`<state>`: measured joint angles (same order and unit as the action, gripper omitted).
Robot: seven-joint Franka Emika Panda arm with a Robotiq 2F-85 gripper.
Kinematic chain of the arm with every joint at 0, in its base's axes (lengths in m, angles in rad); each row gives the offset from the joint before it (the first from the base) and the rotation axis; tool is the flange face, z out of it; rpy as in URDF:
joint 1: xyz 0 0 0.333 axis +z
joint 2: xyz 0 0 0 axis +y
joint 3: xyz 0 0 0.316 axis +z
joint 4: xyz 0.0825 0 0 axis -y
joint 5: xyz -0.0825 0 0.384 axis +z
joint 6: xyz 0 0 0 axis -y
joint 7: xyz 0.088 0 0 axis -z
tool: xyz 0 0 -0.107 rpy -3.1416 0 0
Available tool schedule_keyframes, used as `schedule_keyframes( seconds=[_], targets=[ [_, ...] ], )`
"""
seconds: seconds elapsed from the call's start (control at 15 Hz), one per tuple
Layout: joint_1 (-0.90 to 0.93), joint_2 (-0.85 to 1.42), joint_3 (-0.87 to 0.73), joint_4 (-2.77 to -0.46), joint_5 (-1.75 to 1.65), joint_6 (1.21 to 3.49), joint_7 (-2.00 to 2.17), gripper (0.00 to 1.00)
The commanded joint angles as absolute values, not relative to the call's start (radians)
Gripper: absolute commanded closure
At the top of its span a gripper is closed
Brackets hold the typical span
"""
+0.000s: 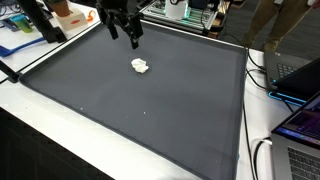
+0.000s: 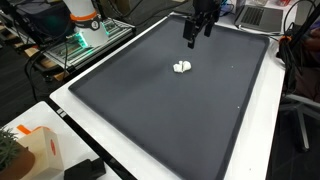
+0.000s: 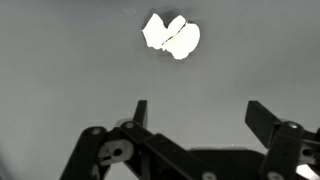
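A small white crumpled object (image 1: 140,66) (image 2: 182,68) lies on the dark grey mat (image 1: 150,110) (image 2: 180,110) in both exterior views. In the wrist view the white object (image 3: 171,36) sits near the top, ahead of the fingers. My gripper (image 1: 126,36) (image 2: 192,38) (image 3: 198,112) hangs above the mat's far part, a short way from the white object and not touching it. Its jaws stand wide apart with nothing between them.
The mat has a raised black rim (image 1: 243,100). Laptops and cables (image 1: 300,90) lie beside one edge. An orange and white box (image 2: 30,150) and a plant stand near a corner. Equipment with green lights (image 2: 85,40) stands beyond the mat.
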<state>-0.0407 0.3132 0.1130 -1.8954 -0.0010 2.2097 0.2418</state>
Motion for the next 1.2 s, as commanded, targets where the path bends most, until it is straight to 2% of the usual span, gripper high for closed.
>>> schedule_keyframes(
  seconds=[0.0, 0.73, 1.13],
  targets=[
    [-0.002, 0.312, 0.071, -1.894, 0.014, 2.207, 0.231, 0.0],
    [0.062, 0.459, 0.021, -1.714, -0.007, 2.212, 0.3, 0.0],
    [0.081, 0.524, -0.008, -1.616, -0.012, 2.041, 0.337, 0.0]
  ],
)
